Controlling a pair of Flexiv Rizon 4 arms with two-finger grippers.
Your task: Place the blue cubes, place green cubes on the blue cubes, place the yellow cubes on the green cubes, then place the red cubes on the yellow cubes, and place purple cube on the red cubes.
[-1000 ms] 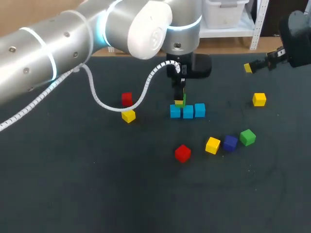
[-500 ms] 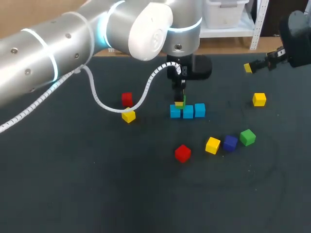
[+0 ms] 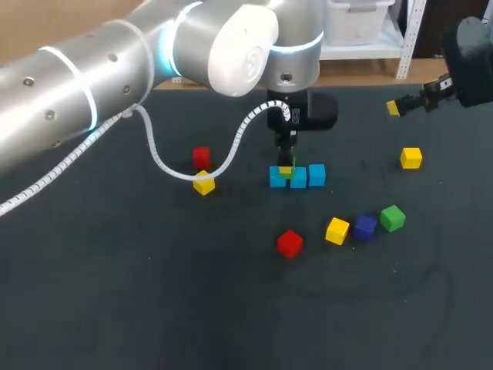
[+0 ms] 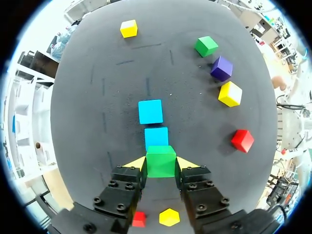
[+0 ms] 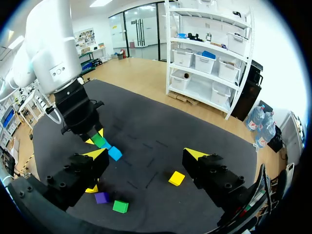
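Note:
Three blue cubes (image 3: pixel 316 175) lie in a row at mid-table. My left gripper (image 3: pixel 286 162) is over the row's left end, shut on a green cube (image 3: pixel 286 172). In the left wrist view the green cube (image 4: pixel 161 161) sits between the yellow fingertips (image 4: pixel 135 162), with two blue cubes (image 4: pixel 156 137) in line ahead; what lies under it is hidden. A second green cube (image 3: pixel 393 217), a purple cube (image 3: pixel 364 226), yellow cubes (image 3: pixel 337 230) and red cubes (image 3: pixel 290 243) lie loose. My right gripper (image 3: pixel 397 106) hangs open above the far right, holding nothing.
A red cube (image 3: pixel 201 157) and a yellow cube (image 3: pixel 204 184) lie left of the row. Another yellow cube (image 3: pixel 410 158) sits at the far right. The left arm's white cable (image 3: pixel 162 162) loops over the table's left half.
My left gripper has come down with the green cube, close onto the blue row. The right arm and the loose cubes have stayed put.

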